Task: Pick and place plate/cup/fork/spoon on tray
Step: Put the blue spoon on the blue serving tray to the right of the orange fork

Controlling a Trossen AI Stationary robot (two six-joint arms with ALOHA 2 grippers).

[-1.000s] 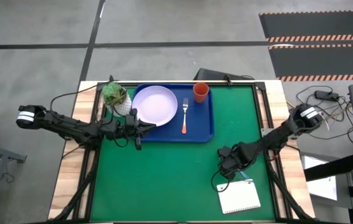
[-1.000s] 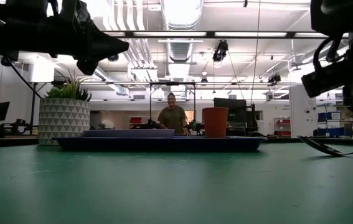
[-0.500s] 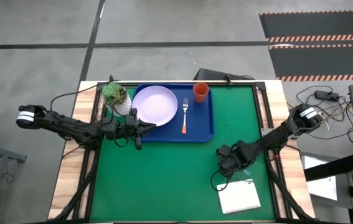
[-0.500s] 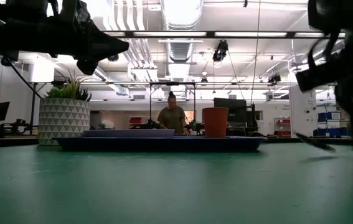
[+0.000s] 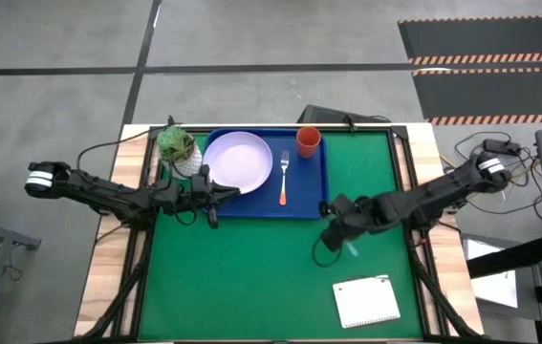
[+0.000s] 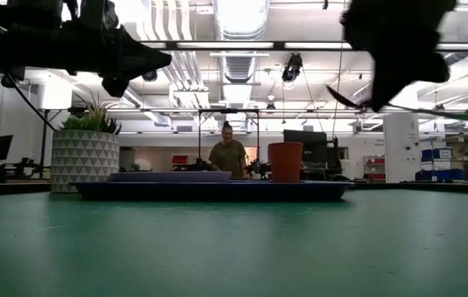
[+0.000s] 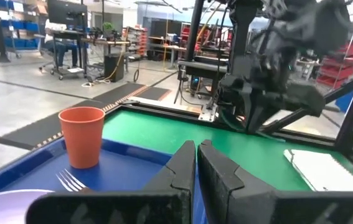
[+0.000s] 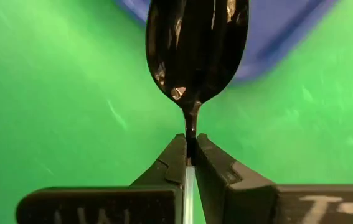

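Note:
The blue tray [image 5: 320, 196] lies at the table's far middle. On it are the lavender plate [image 5: 237, 161], the orange-handled fork [image 5: 284, 179] and the orange-red cup [image 5: 309, 141]. My right gripper [image 5: 331, 223] hovers just off the tray's near right corner, shut on the dark-bowled spoon [image 8: 195, 43]. The low view shows the spoon [image 6: 345, 96] high above the table. My left gripper [image 5: 225, 194] waits shut over the tray's near left edge, holding nothing. My right gripper pinches the spoon between its two fingers at the thin neck [image 8: 190, 134], right where the pale blue handle [image 8: 188, 186] starts. The fingers lie along the spoon, and the bowl sticks out past the fingertips toward the tray. The spoon is lifted clear of the table.
A white pot with a green plant [image 5: 177, 145] stands just left of the tray. A white spiral notepad [image 5: 366, 301] lies at the near right. Green mat between the tray and the near edge is bare [image 5: 251, 277]. A person [image 6: 229, 155] stands in the room behind.
My right gripper has gone from beside the notepad up and toward the tray's near right corner, taking the spoon along. The spoon, which lay low by the table, now hangs well clear of it.

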